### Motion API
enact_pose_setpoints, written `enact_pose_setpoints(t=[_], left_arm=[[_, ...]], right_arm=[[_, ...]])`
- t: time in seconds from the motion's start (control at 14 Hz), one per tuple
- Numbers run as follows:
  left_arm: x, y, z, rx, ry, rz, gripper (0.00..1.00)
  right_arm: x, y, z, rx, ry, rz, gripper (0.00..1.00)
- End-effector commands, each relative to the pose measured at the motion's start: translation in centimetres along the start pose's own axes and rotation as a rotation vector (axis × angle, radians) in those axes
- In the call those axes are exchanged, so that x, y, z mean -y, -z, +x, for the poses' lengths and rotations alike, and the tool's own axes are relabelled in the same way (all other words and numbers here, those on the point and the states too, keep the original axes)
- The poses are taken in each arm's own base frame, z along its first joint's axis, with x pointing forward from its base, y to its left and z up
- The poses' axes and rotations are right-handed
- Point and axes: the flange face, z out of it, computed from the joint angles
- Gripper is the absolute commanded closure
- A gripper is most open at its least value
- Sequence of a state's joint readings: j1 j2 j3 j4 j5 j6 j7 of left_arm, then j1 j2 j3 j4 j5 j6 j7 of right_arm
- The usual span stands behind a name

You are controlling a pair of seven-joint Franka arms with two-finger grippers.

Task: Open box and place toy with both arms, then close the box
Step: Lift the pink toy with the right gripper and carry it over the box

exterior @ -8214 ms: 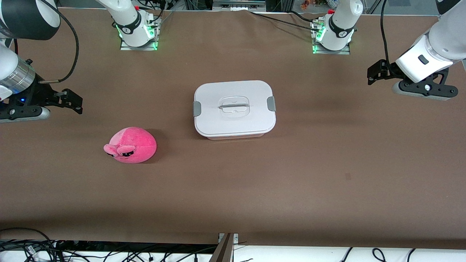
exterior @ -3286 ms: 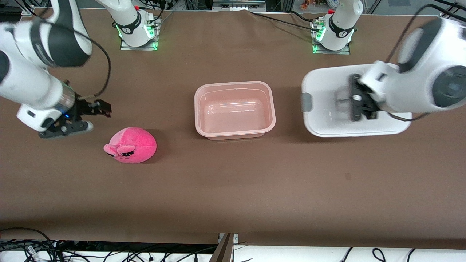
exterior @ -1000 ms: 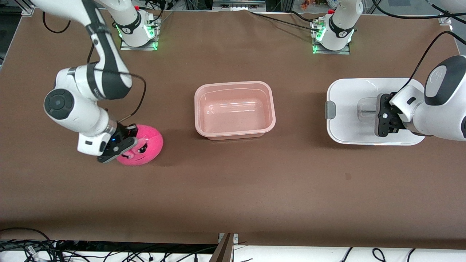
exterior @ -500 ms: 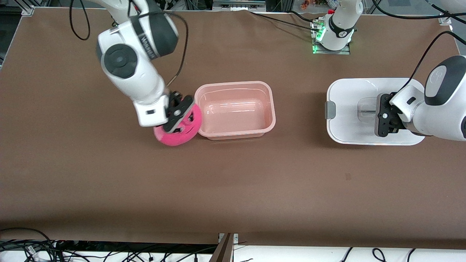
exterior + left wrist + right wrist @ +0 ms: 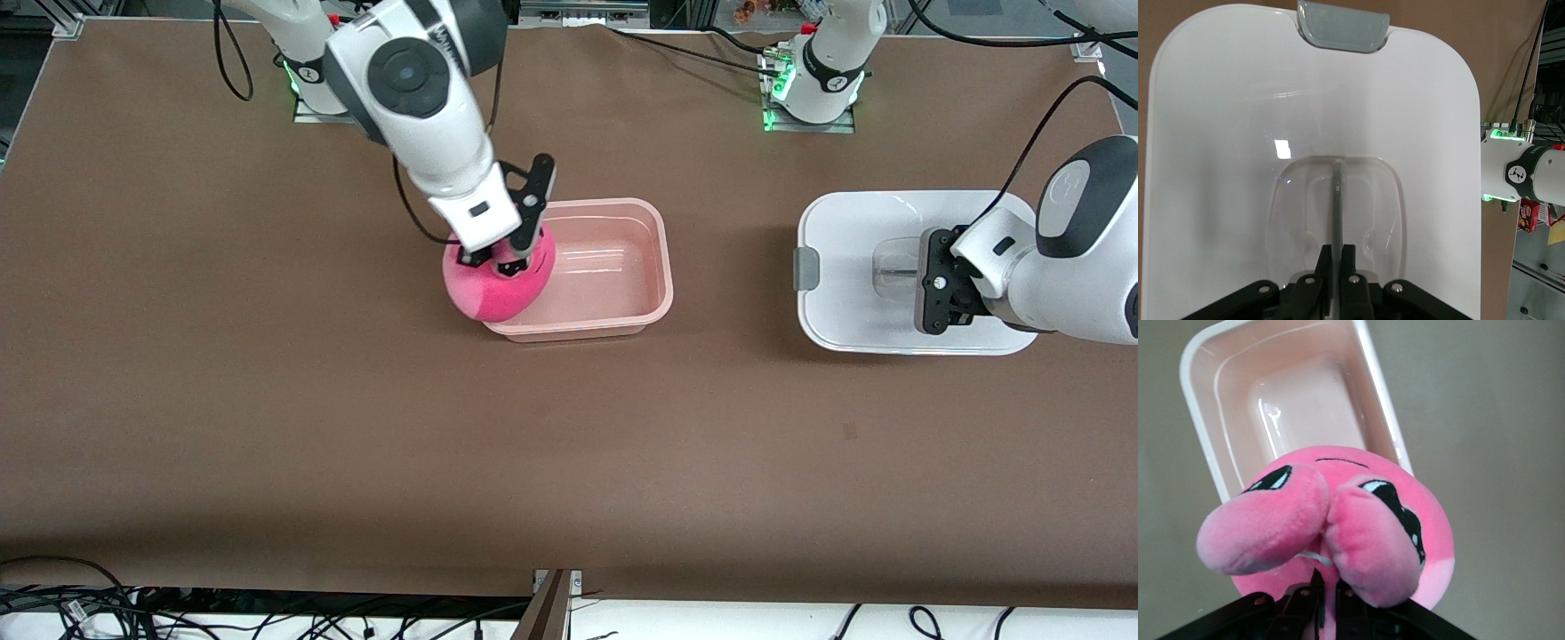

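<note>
The right arm's black two-finger gripper (image 5: 502, 256) holds the rounded bright pink plush toy (image 5: 500, 283) in the air over the end of the translucent pale pink plastic box base (image 5: 622, 316) that lies toward the right arm's end of the brown worktop (image 5: 569, 444). Its fingers (image 5: 1313, 600) are closed tight on the plush, and in the right wrist view the toy's two ear flaps and dark eyes (image 5: 1395, 507) hang in front of the open base (image 5: 1208, 453), whose inside holds nothing.

Toward the left arm's end of the worktop, the white rounded rectangular lid (image 5: 845, 267) is held in the air well apart from the base, one grey end clip (image 5: 805, 268) facing the base. The left arm's gripper (image 5: 938, 280) sits at the lid's recessed centre handle. In the left wrist view its fingers (image 5: 1348, 260) are pressed together on the thin handle bar (image 5: 1337, 193), with the grey clip (image 5: 1343, 27) at the lid's edge.
</note>
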State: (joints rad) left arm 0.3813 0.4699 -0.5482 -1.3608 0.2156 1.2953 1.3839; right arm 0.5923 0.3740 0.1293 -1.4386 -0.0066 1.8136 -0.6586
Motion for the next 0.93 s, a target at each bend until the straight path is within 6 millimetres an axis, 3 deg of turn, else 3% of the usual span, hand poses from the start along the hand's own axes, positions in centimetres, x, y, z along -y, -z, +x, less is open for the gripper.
enact_pose_setpoints(t=[0.0,0.36,0.86], left_arm=[[-0.4,0.2,0.3,-0.014,0.003,-0.004,1.00],[-0.4,0.2,0.3,-0.014,0.000,-0.005,1.00],[-0.1,-0.1,0.2,-0.017,-0.003,-0.011,1.00]], right_arm=[[3.0,-0.9,3.1,0.057,0.110,-0.050,1.00],[3.6,-3.0,3.9,0.108,0.148,-0.072,1.00],[3.3,-9.3,5.7,0.132,0.133,-0.067,1.00]])
